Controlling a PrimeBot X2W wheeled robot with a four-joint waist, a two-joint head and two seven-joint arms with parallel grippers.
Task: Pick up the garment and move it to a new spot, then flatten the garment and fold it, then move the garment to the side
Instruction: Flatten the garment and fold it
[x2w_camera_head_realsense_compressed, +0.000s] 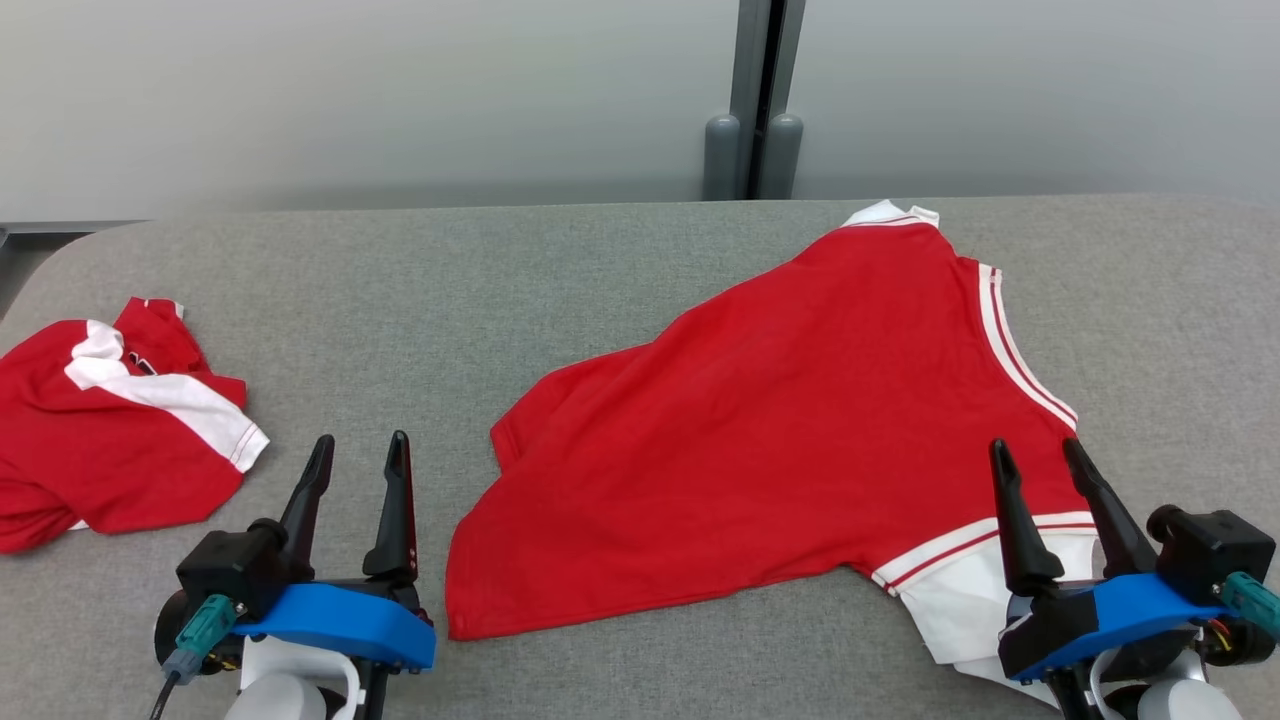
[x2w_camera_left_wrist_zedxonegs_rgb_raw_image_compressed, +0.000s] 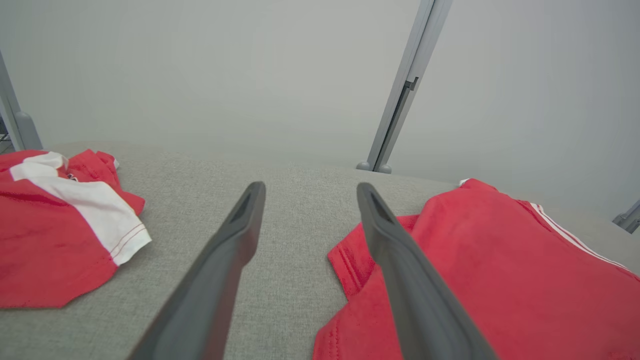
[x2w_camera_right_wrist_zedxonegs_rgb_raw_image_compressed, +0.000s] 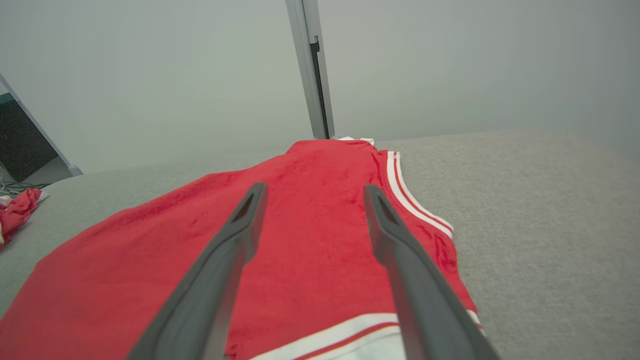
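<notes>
At the near edge of the table (x2w_camera_head_realsense_compressed: 450, 290), the left gripper (x2w_camera_head_realsense_compressed: 361, 440) stands with its fingers spread wide and nothing between them, over bare cloth surface just beside the left edge of the garment (x2w_camera_head_realsense_compressed: 780, 430). The right gripper (x2w_camera_head_realsense_compressed: 1034, 445) is spread as wide and is also empty, hanging over the garment's near right corner by the white band (whether its tips touch the cloth I cannot tell). The garment, red with white trim, lies spread out and slanted across the table's middle and right, collar at the right side. A second shirt (x2w_camera_head_realsense_compressed: 110, 440) lies crumpled at the left, well apart. A grey post (x2w_camera_head_realsense_compressed: 755, 100) rises behind the table. The right gripper's body hides part of the garment's white corner.
</notes>
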